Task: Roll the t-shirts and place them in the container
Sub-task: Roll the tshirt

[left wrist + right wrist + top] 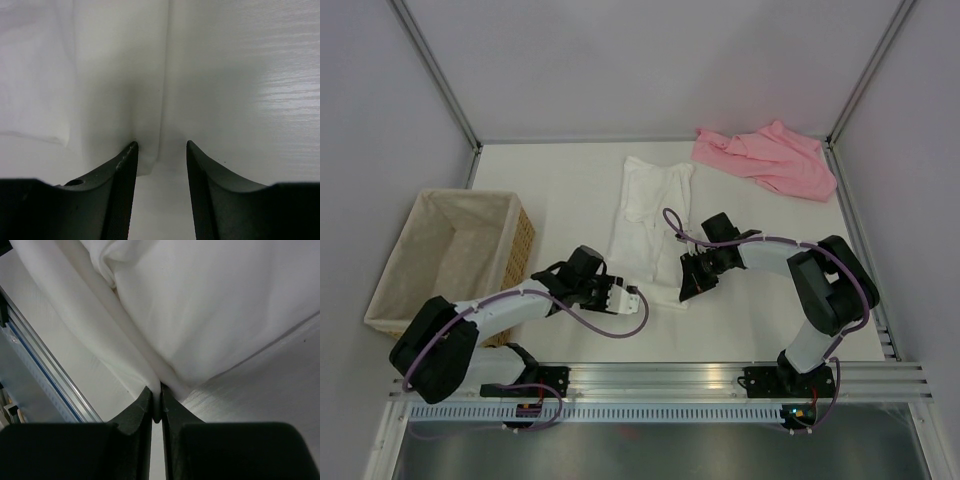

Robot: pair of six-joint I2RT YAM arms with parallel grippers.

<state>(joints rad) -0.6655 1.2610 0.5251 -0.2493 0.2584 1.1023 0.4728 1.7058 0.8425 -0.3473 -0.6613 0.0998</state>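
Top external view is showing the white tee (645,215) lying flat as a long strip. Its near end is sitting between my left gripper (634,297) and my right gripper (688,290). No roll is showing yet, so I think the rolling is only just starting. The pink tee (767,158) is lying in a heap far ahead of my right gripper, well apart from it. Nothing is touching it. So both tees are waiting to be rolled.

My left jaws are standing open. A corner of the white tee is poking in between their tips, but they are not squeezing it. My right jaws are pinching shut on a thin edge of the white tee, and cloth is bunching up just ahead of them.

Some things are hiding. From above, my grippers are covering the near end, so I am not seeing if it is curling over. I am also not seeing how much cloth my right jaws are holding.
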